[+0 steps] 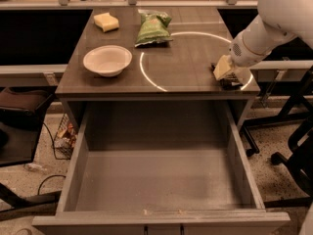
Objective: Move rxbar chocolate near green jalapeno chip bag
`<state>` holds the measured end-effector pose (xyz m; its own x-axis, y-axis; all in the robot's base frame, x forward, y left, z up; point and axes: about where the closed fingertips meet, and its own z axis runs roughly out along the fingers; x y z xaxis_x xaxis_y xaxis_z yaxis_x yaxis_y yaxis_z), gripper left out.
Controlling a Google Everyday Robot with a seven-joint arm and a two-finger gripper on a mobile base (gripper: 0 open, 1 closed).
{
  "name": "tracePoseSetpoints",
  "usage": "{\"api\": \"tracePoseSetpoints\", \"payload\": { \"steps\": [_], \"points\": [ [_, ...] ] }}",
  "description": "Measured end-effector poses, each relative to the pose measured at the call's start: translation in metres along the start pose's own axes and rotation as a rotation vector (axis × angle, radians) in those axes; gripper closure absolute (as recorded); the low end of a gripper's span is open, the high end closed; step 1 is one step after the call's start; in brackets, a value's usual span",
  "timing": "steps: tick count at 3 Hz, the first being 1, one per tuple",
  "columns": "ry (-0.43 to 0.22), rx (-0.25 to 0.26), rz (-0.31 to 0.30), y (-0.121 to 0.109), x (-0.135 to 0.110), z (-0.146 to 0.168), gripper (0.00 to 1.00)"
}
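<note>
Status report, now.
Pincer low at right front corner of table, on rxbar chocolate. Green jalapeno chip bag at back, centre-left. White bowl left of the path.

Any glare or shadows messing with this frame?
Camera view: a bright ring, likely reflected light, arcs over the tabletop, from beside the green jalapeno chip bag to the claw at the right front edge; the open drawer lies in dim shade, darker at the back.

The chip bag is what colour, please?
Chip bag light green, camera view; pincer at right edge of table.
</note>
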<state>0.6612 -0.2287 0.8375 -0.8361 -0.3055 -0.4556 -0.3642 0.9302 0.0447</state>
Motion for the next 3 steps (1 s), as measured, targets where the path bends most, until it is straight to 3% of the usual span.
{"api": "tracePoseSetpoints", "payload": {
  "steps": [1, 2, 3],
  "points": [
    [-0.01, -0.014, 0.0, 0.003, 0.004, -0.001, 1.0],
    [-0.175, 0.0, -0.123, 0.015, -0.044, -0.052, 1.0],
    [-0.274, 0.006, -0.2, 0.022, -0.088, -0.084, 1.0]
  ]
}}
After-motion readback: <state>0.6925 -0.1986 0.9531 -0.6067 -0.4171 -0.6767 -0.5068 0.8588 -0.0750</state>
